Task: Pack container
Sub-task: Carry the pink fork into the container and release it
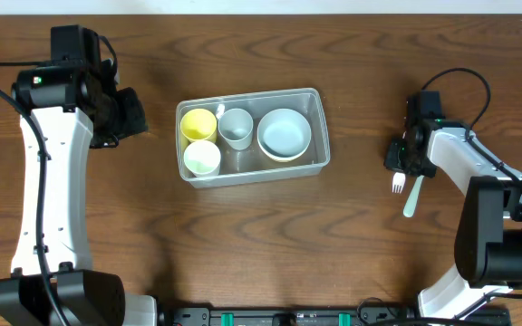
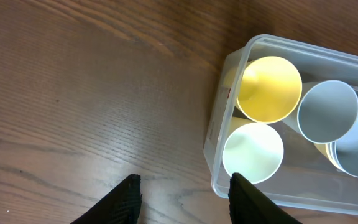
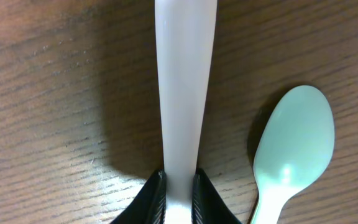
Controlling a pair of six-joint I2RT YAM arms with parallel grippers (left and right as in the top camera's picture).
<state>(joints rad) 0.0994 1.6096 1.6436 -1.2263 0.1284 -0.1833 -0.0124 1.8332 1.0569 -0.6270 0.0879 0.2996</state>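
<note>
The clear plastic container (image 1: 318,101) stands mid-table and holds a yellow cup (image 1: 198,122), a pale green cup (image 1: 202,158), a grey-blue cup (image 1: 236,128) and a pale bowl (image 1: 285,133). My left gripper (image 1: 130,114) is open and empty just left of it; in the left wrist view its fingers (image 2: 185,182) hover over bare wood beside the container's corner (image 2: 214,149). My right gripper (image 1: 403,159) is shut on the handle of a white fork (image 1: 397,186), whose handle (image 3: 184,93) sits between the jaws (image 3: 179,180). A mint spoon (image 1: 412,196) lies beside it (image 3: 294,149).
The wooden table's far edge runs along the top of the overhead view. The two arm bases stand at the near left and near right corners. The left wrist view also shows the yellow cup (image 2: 269,88) and the pale green cup (image 2: 252,152).
</note>
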